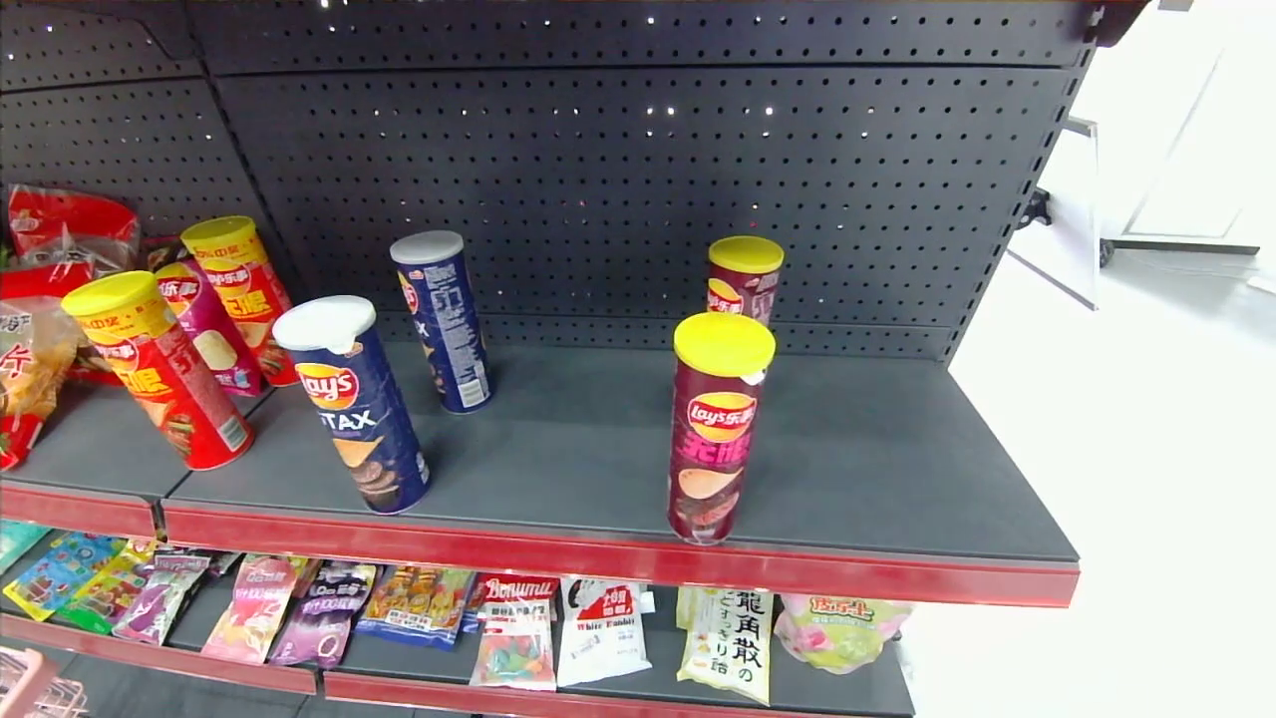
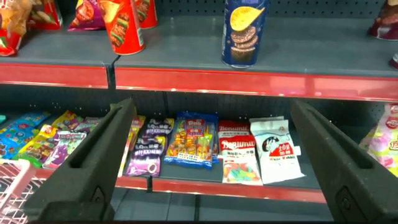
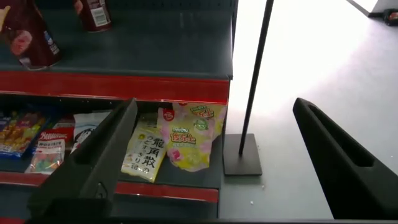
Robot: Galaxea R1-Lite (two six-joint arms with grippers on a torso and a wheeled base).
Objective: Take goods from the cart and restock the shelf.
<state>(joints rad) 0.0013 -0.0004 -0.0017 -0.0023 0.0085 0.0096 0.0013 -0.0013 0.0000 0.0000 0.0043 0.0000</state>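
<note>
The upper shelf (image 1: 877, 449) is carrying the goods. A maroon chip can (image 1: 720, 439) is standing upright at the shelf's red front edge, and a second maroon can (image 1: 745, 279) is standing by its back panel. A blue can (image 1: 354, 404) is standing at the shelf's front left, and another blue can (image 1: 442, 321) is standing further back. Snack bags (image 1: 518, 628) are lying on the tier beneath the shelf. The left gripper (image 2: 211, 118) is hovering below the shelf's front edge, its fingers (image 2: 93, 155) spread wide and holding nothing. The right gripper (image 3: 216, 112) is hanging below the shelf's right end, likewise wide apart and empty. A pink cart (image 1: 25, 678) corner is showing below the shelf's left end.
</note>
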